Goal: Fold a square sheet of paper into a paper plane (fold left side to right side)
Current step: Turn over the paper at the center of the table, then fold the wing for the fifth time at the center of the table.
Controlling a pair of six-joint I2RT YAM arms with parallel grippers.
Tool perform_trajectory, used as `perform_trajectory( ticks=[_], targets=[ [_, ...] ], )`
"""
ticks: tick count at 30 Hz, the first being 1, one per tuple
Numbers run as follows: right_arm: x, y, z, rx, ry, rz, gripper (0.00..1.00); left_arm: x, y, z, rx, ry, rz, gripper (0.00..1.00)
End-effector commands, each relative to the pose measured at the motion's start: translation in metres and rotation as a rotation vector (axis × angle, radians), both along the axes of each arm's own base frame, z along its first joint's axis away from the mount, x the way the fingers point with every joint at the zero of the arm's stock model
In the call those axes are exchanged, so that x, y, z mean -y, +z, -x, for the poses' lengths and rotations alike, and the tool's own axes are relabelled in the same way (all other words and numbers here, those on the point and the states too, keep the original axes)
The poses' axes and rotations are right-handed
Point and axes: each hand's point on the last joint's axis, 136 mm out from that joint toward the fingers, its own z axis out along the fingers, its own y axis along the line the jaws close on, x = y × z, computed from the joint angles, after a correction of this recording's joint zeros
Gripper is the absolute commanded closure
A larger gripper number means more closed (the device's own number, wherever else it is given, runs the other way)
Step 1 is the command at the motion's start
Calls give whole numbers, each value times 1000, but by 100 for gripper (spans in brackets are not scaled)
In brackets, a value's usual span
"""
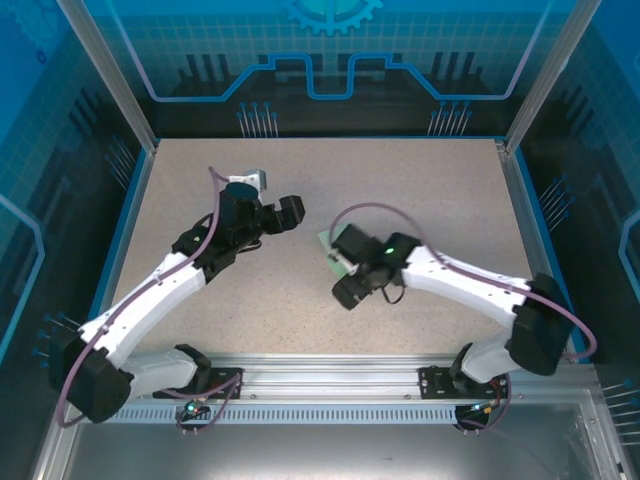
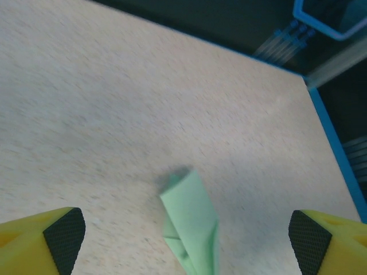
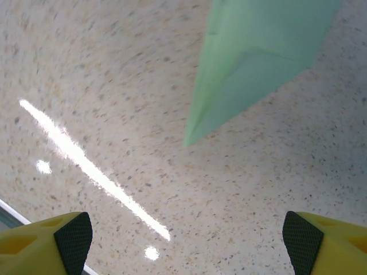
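**A:** Where is the pale mint-green paper plane [image 3: 258, 63], the slim pointed dart?

**B:** It lies on the speckled beige tabletop [image 1: 420, 190], and nothing grips it. The right gripper [image 3: 183, 243] is spread wide and empty, and so is the left gripper [image 2: 187, 235].

**A:** Which way from the fingers?

**B:** In the right wrist view the plane lies ahead of the fingers. Its sharp tip aims back at them, and its long axis runs away and to the right. In the left wrist view it sits centred between the two fingers, lengthwise to the view, with its near end cut off by the frame.

**A:** Which arm is nearer?

**B:** From above, the right wrist overhangs the plane and the left gripper waits near its left side. I judge either could reach it. Nothing else lies around the plane, so only the two arms could crowd each other.
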Motion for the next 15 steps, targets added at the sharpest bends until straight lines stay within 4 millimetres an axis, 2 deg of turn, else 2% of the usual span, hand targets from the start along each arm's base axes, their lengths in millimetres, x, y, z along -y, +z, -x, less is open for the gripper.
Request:
perform_trajectory(
  ticks=[1, 4, 8, 12, 15],
  targets=[
    [-6, 10, -13, -81, -75, -329, 9, 44, -33, 9, -137, -173, 150, 7],
    [12, 15, -32, -97, -178, -500, 9, 71, -67, 11, -228, -234, 195, 9],
    [33, 6, -47, -155, -304, -670, 11, 93, -106, 3, -326, -238, 193, 11],
    [49, -7, -50, -192, -385, -751, 18, 99, -133, -10, -358, -232, 159, 13],
    [58, -16, -49, -208, -419, -773, 21, 108, -143, -18, -372, -257, 147, 14]
  ],
)
